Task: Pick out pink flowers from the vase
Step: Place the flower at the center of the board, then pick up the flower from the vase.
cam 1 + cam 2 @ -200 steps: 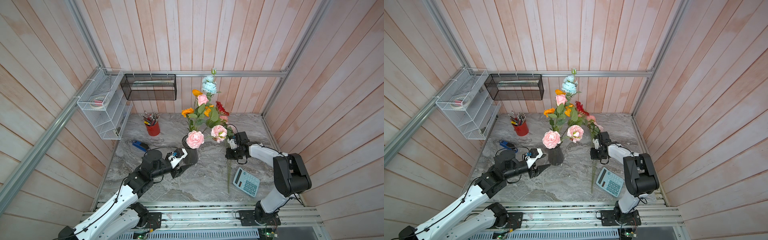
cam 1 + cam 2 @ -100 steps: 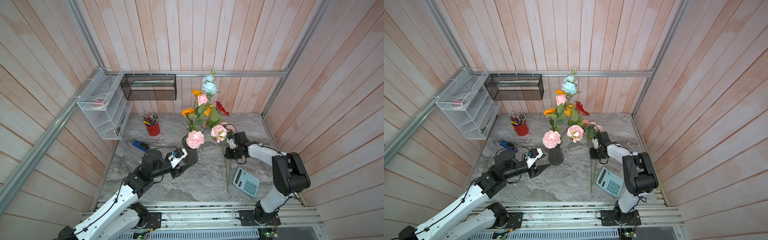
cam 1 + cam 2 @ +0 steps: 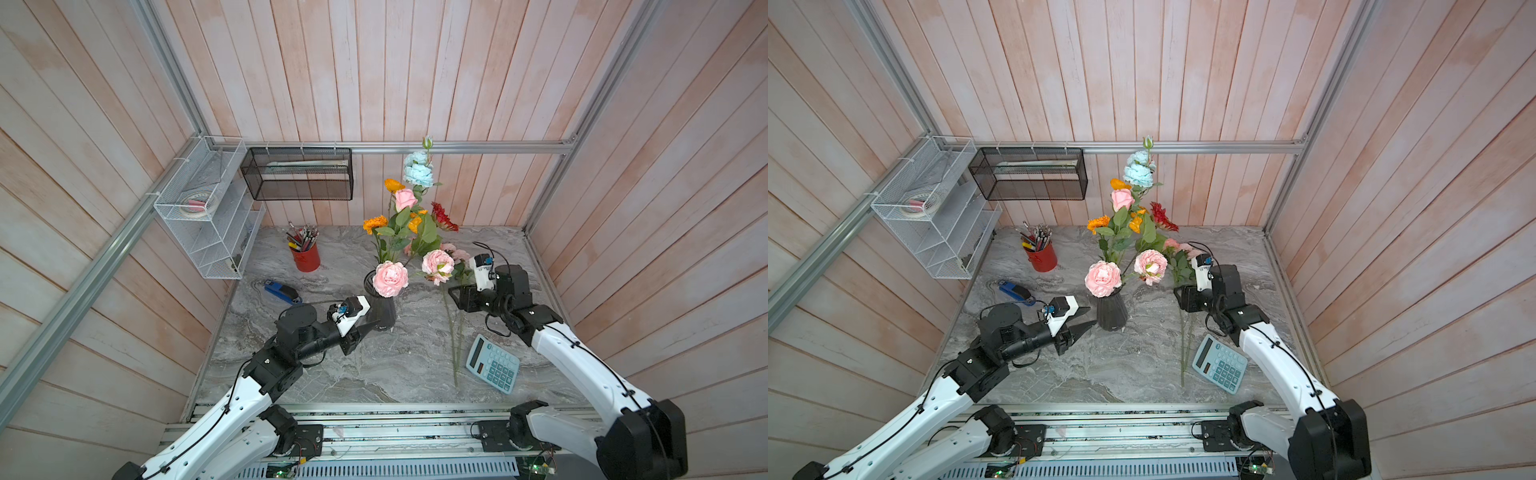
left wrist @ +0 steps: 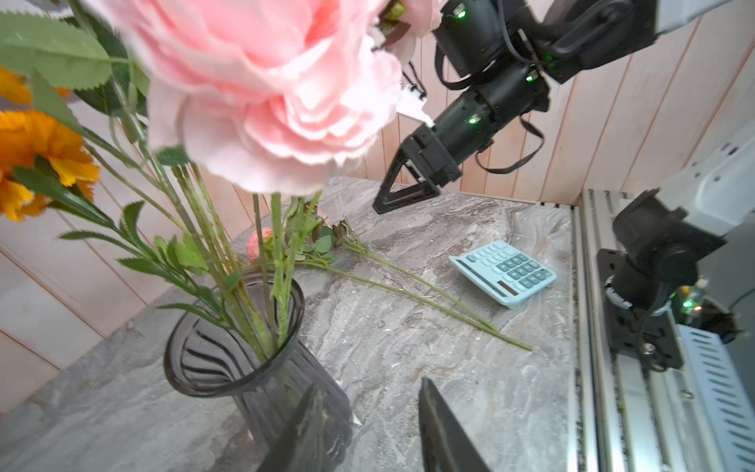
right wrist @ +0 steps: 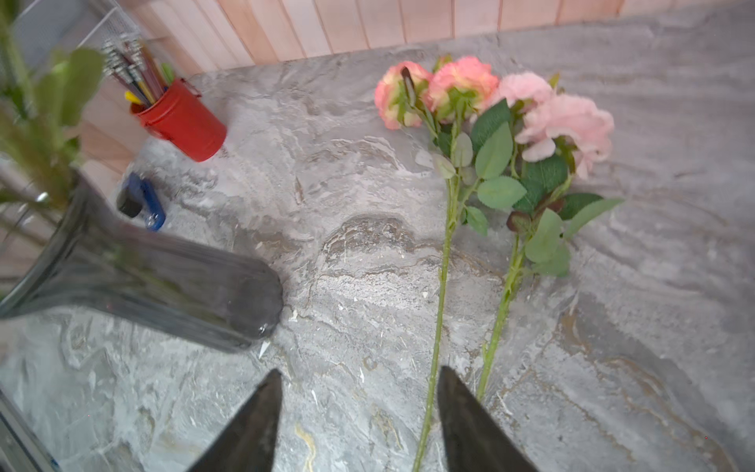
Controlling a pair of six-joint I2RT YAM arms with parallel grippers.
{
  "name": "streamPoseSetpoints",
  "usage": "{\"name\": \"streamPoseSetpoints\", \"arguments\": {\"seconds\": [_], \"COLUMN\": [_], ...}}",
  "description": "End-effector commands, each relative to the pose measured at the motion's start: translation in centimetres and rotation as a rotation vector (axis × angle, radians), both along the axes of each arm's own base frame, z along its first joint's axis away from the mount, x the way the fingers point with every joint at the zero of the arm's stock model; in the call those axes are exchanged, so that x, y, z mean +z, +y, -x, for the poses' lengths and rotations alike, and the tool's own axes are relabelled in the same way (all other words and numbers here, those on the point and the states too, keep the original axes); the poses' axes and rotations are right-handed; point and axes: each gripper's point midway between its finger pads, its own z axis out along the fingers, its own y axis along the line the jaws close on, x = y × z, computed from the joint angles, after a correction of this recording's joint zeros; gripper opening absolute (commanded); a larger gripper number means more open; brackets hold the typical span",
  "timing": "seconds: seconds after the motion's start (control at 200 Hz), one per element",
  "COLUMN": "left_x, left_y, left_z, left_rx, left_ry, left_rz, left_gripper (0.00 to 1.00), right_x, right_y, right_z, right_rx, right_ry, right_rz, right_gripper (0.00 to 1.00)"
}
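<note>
Jaws apart, right arm (image 3: pixel 582 357) outstretched, low

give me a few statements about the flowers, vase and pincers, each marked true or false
1. Two pink-flowered stems lie flat on the table. True.
2. The right pincer is shut on a stem. False: it is open and holds nothing.
3. The vase holds no pink flowers. False: large pink blooms stand in it.
4. The calculator lies beside the stems' lower ends. True.
</note>
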Motion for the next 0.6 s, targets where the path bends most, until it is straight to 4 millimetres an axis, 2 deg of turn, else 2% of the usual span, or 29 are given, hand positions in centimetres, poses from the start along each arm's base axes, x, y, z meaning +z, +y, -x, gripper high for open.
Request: {"name": "streamPoseSetpoints", "arguments": {"seconds": [0.0, 0.06, 0.19, 0.29, 0.45, 0.595], "left_x": [1.7, 1.7, 1.3, 1.2, 0.9, 1.0], "left_y": [-0.3, -0.6, -1.6, -2.5, -3.0, -3.3], "left_z": [-1.4, -2.3, -4.3, -5.1, -5.9, -6.4], "left_rx": [0.039, 0.055, 0.079, 0.065, 0.069, 0.07], "left_ry": [-0.061, -0.069, -0.046, -0.039, -0.033, -0.042], "left_rz": [0.051, 0.058, 0.055, 0.053, 0.034, 0.031], "left_gripper": [0.33, 0.3, 0.27, 0.27, 0.27, 0.27], "right_x": [1.2, 2.4, 5.1, 7.0, 8.8, 9.1], "right_y": [2.1, 2.9, 4.8, 6.1, 7.3, 8.1], "right_z": [2.6, 4.1, 7.4, 9.6, 11.6, 12.0], "right_rx": [0.124, 0.178, 0.295, 0.366, 0.448, 0.479], "right_ry": [-0.115, -0.19, -0.361, -0.465, -0.557, -0.575], "right_rz": [-0.09, -0.123, -0.162, -0.182, -0.23, -0.246], "right_gripper": [0.87, 0.98, 0.98, 0.98, 0.98, 0.98]}}
